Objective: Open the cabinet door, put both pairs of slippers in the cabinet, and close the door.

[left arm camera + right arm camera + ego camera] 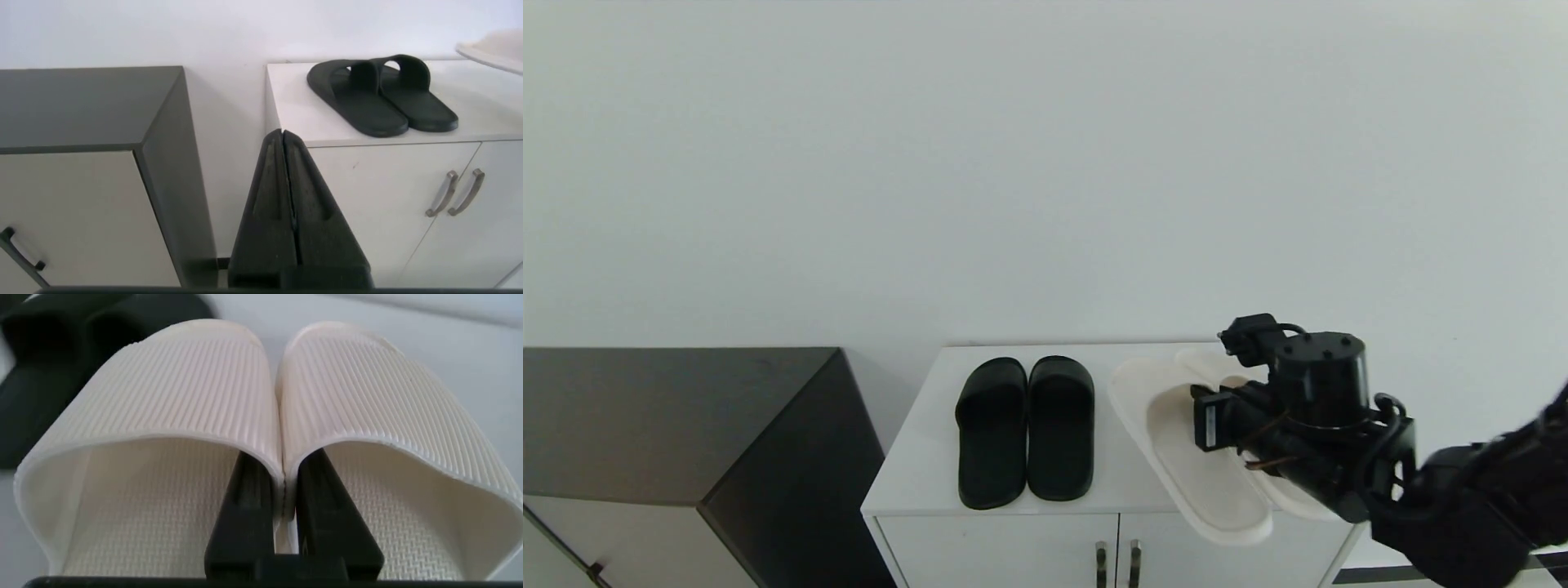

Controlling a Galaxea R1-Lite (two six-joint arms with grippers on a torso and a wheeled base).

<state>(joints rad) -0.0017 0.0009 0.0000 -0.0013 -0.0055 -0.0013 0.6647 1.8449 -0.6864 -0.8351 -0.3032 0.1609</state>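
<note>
A pair of white slippers (1217, 482) is held in the air above the right end of the white cabinet's top (915, 474), heels sticking out past the front edge. My right gripper (1194, 404) has one finger under each strap and is shut on the two inner walls; in the right wrist view the gripper (284, 494) pinches the white slippers (196, 392) together. A pair of black slippers (1025, 429) rests side by side on the top's left half. Both cabinet doors (1013, 551) are closed. My left gripper (283, 140) is shut and empty, low in front of the cabinet's left side, below the black slippers (384, 94).
Two metal door handles (1117, 563) meet at the cabinet's centre, and the handles (458, 192) also show in the left wrist view. A dark-topped cabinet (670, 416) stands to the left with a narrow gap between. A plain wall rises behind.
</note>
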